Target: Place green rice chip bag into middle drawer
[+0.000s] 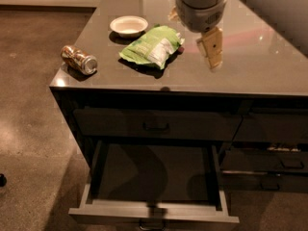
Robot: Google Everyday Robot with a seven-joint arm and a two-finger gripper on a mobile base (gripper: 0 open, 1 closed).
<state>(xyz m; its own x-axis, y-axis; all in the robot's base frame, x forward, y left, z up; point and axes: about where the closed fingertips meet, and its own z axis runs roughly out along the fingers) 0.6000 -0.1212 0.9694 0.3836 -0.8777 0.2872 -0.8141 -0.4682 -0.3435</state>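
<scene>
The green rice chip bag (151, 46) lies flat on the dark counter top (250, 66), just right of a white bowl. My gripper (193, 32) hangs over the counter just right of the bag, a little above it, open and empty. One pale finger (212, 49) points down at the front; the other shows only as a tip behind the wrist. The middle drawer (154, 211) stands pulled out below the counter's front, with a pale grey rim and a dark floor with nothing on it.
A white bowl (128, 25) sits behind the bag. A shiny drinks can (78, 59) lies on its side near the counter's left edge. A closed drawer front (156, 124) sits above the open one. Narrower drawers (269, 177) are at the right.
</scene>
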